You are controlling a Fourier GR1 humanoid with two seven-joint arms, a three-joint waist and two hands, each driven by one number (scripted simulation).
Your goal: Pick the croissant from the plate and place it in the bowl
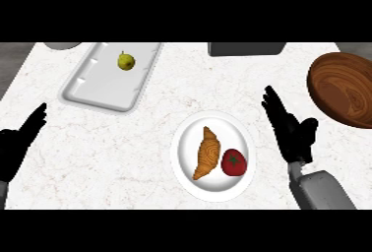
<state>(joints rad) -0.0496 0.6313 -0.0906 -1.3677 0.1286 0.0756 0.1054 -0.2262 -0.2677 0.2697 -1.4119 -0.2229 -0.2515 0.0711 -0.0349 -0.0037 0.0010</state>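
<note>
Golden croissant [208,152] left of right hand [291,129]

plate [190,142]→bowl [341,88]: bare counter [218,83] | tomato [234,162] touches croissant [207,152] right side | left side free

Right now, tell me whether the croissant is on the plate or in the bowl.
On the plate. The croissant lies on the white plate beside a tomato; the wooden bowl at the right holds nothing visible.

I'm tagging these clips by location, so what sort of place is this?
Most likely a kitchen counter: a pale marble-look countertop holds a white plate with a croissant and a tomato, a wooden bowl, and a white tray carrying a pear.
</note>
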